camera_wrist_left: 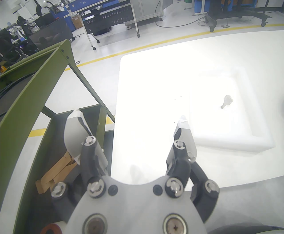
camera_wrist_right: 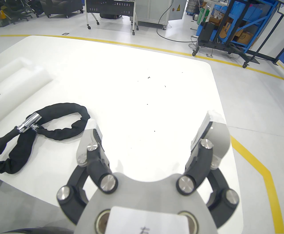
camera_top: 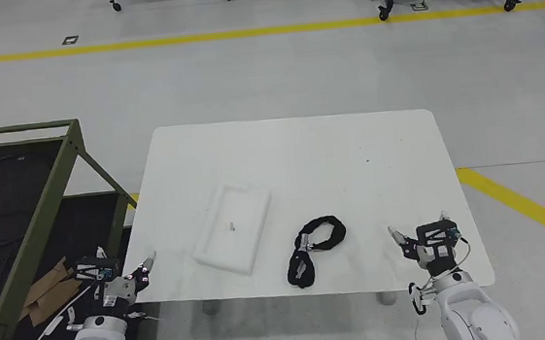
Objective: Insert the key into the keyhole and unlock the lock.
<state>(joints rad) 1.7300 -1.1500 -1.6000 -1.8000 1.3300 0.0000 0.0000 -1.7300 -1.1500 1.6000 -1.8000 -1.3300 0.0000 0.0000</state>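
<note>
Ahead of your left gripper, jaws apart and empty, the small silver metal key lay on the white foam tray. Your right gripper, likewise spread, sat near the black fabric-sleeved chain lock. Nothing was grasped, so I judged every step undone.

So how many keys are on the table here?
1. The key lies loose in the white tray, near its middle, apart from the lock beside the tray. I see no second one, though the lock's coils could hide one.
</note>
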